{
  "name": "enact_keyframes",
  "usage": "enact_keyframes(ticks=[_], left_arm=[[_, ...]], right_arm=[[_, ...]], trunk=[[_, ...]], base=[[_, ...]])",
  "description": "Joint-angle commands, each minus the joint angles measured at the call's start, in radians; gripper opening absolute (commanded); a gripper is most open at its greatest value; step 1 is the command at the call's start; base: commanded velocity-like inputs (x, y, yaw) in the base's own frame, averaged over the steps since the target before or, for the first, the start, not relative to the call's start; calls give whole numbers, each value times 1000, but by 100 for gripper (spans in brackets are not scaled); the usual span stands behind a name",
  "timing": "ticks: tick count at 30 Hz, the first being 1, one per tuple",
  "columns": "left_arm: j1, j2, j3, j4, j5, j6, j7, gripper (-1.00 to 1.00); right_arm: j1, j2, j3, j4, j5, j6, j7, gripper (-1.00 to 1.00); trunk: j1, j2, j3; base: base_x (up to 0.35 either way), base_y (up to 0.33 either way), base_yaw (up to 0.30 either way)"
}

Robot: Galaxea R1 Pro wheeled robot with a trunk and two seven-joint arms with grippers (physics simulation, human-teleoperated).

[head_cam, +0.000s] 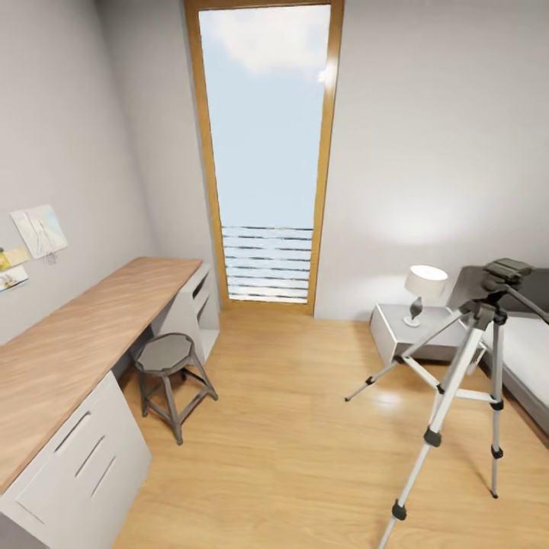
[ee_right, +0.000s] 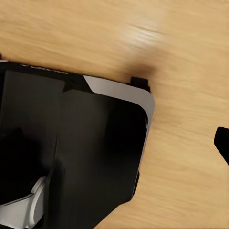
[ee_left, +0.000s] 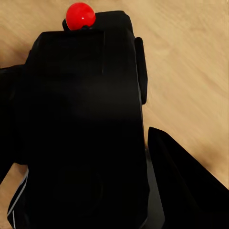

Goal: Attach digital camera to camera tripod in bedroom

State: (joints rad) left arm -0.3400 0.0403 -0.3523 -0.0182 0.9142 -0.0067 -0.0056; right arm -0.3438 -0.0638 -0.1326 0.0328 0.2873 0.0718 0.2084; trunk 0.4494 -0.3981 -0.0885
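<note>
The digital camera (ee_left: 86,119), black with a red dot (ee_left: 80,15) on top, sits between the dark fingers (ee_left: 186,186) of my left gripper (ee_left: 78,143), which is shut on it above the wood floor. The camera tripod (head_cam: 457,374) stands at the right of the head view on three thin silver legs. Its black head (head_cam: 483,309) and long handle are up by the bed. In the right wrist view, one fingertip (ee_right: 222,141) of my right gripper (ee_right: 114,148) shows at the frame's edge, open with nothing held, over my black base (ee_right: 86,143).
A long wooden desk (head_cam: 76,343) with white drawers runs along the left wall, with a round stool (head_cam: 166,358) beside it. A tall wood-framed window (head_cam: 267,152) is straight ahead. A nightstand (head_cam: 404,332) with a lamp (head_cam: 424,290) and the bed (head_cam: 526,343) stand behind the tripod.
</note>
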Motion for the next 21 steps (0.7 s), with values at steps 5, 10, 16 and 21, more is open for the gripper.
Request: enact_keyframes(ticks=[5,10,16,21], left_arm=[[-1,-1,-8,-2,6,-3,0,-100],[-1,-2,-8,-3,5,-4,0,-100],[-1,-2,-8,-3,5,-4,0,-100],[-1,-2,-8,-3,5,-4,0,-100]], right_arm=[[-1,1,-9,1,9,4,1,100],[-1,1,-9,2,8,5,1,100],[-1,1,-9,1,9,5,2,100],[-1,1,-9,1,9,5,2,100]], trunk=[[1,-2,4],[1,-2,11],[1,-2,20],[1,-2,27]], base=[[48,177,-1],[13,50,0],[3,11,-11],[42,22,-74]])
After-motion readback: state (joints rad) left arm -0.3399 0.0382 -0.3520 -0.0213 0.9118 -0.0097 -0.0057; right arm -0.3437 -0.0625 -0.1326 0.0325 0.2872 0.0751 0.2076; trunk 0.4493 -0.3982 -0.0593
